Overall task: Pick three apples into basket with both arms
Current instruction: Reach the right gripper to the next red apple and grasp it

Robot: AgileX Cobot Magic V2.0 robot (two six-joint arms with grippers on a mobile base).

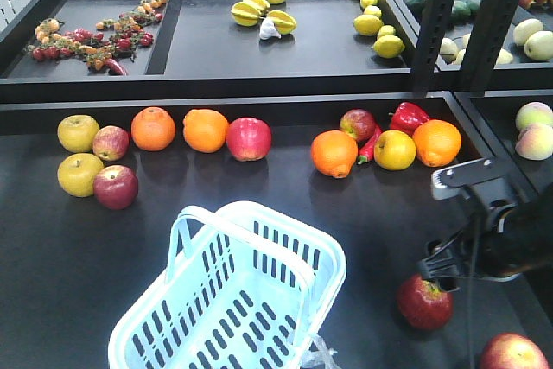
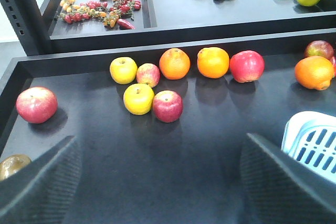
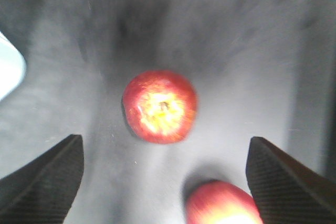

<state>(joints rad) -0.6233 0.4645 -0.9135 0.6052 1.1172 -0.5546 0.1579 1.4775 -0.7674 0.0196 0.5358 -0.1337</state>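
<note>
— Where's the right claw [image 3: 165, 142]?
— Spread wide above an apple [image 3: 160, 106] near the tabletop [image 1: 69, 274] right edge, right of the basket [image 1: 298, 229].
— The left claw [image 2: 163, 142]?
— Spread too, holding nothing.

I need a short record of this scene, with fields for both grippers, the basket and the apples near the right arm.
left gripper: open, holds nothing
right gripper: open, above a red apple, fingers clear of it
second red apple: lies close beside the first
basket: left of both apples, no apple visible inside
apples placed: none seen yet
</note>
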